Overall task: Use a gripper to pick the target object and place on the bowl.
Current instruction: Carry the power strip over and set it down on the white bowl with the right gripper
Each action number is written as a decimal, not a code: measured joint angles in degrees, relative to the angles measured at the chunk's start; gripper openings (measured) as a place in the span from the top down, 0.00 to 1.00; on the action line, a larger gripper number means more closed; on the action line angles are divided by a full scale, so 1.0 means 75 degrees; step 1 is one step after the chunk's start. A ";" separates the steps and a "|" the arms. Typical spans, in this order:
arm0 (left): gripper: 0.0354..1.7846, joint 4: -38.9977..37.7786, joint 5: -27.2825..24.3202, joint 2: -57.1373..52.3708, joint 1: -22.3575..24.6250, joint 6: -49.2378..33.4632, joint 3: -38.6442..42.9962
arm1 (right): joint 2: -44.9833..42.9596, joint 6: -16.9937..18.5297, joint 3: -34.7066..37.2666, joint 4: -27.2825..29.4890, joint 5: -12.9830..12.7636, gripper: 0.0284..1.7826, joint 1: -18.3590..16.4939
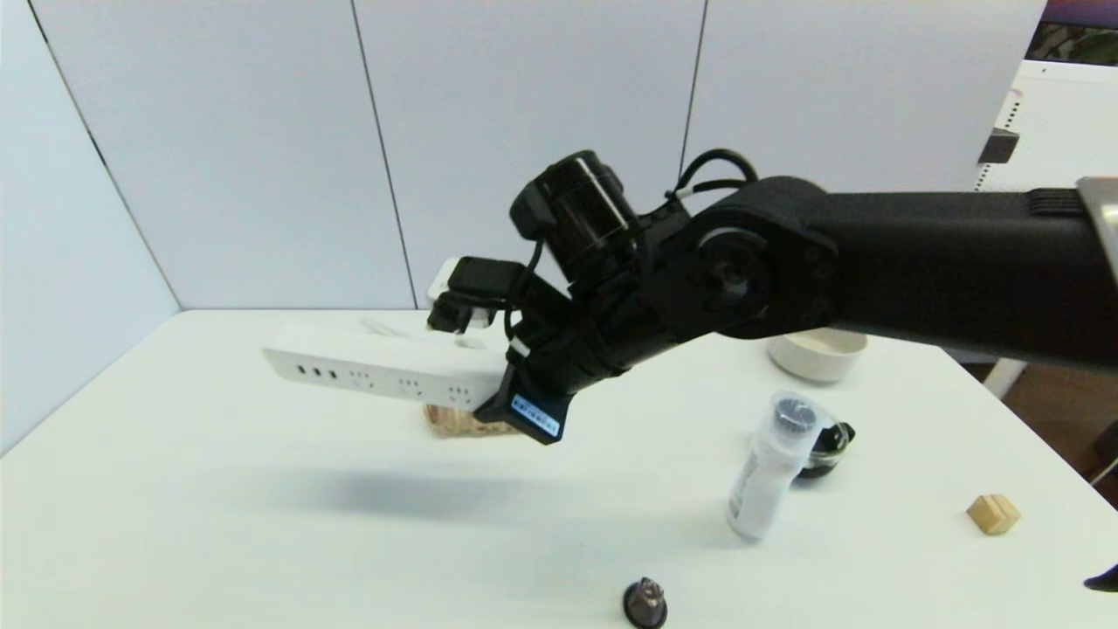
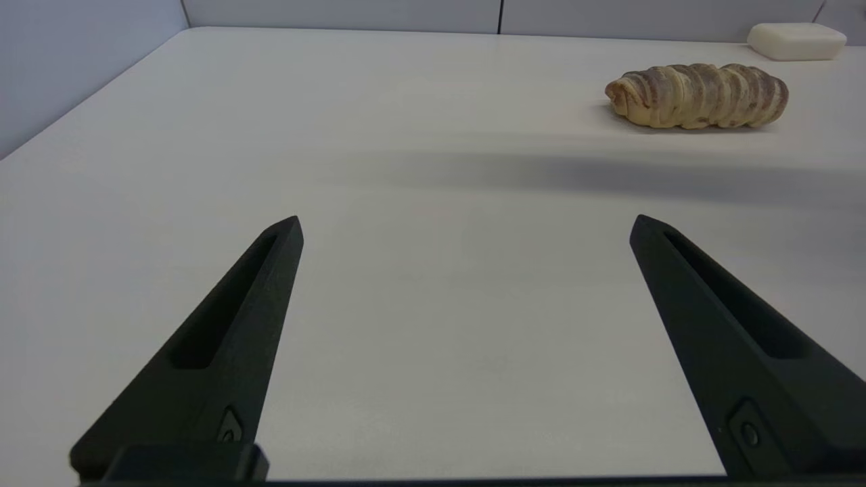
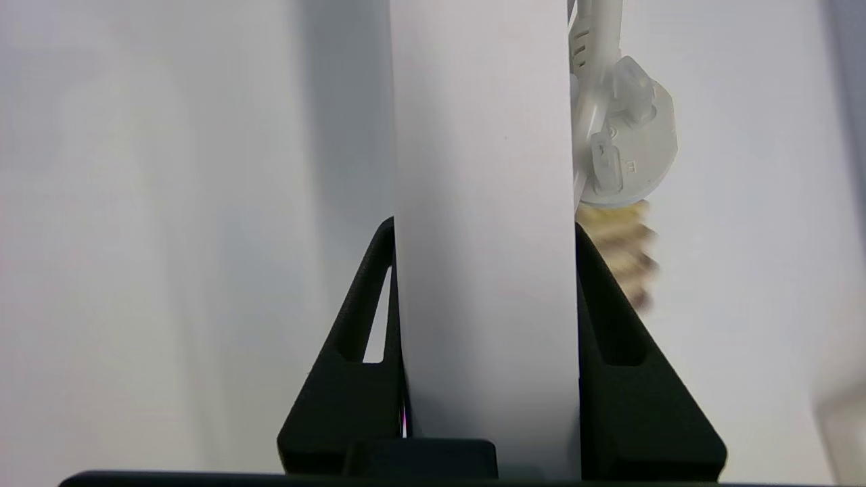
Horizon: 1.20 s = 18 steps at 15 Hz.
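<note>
My right gripper [image 1: 502, 389] is shut on the long white power strip [image 1: 384, 371] and holds it level in the air above the table, over a bread roll. In the right wrist view the strip [image 3: 484, 237] fills the gap between both black fingers [image 3: 365, 325], and its white plug [image 3: 626, 145] hangs beside it. The beige-white bowl [image 1: 817, 353] stands on the table at the back right, partly hidden behind my right arm. My left gripper [image 2: 465, 226] is open and empty low over the bare table.
A bread roll [image 2: 697, 96] lies under the held strip, with a cream soap-like block [image 2: 795, 40] behind it. A white bottle [image 1: 770, 467] stands in front of a small black dish [image 1: 830, 447]. A wooden cube [image 1: 993, 514] sits at the right, a dark knob [image 1: 645, 603] near the front edge.
</note>
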 joint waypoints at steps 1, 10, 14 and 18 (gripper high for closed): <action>0.04 -0.0003 0.0000 0.0000 0.0000 0.0000 0.0000 | -0.0143 -0.0010 0.0000 0.0052 0.0007 0.66 -0.0176; 0.04 0.0000 -0.0003 0.0000 0.0000 0.0000 0.0000 | -0.1250 -0.0224 0.0003 0.0245 0.0146 0.66 -0.2617; 0.04 0.0000 0.0000 0.0000 0.0000 0.0000 0.0000 | -0.1512 -0.0624 0.0026 0.0558 0.0709 0.66 -0.3670; 0.04 -0.0003 0.0000 0.0000 0.0000 0.0003 0.0000 | -0.1768 -0.1326 0.0036 0.1528 0.1256 0.66 -0.4769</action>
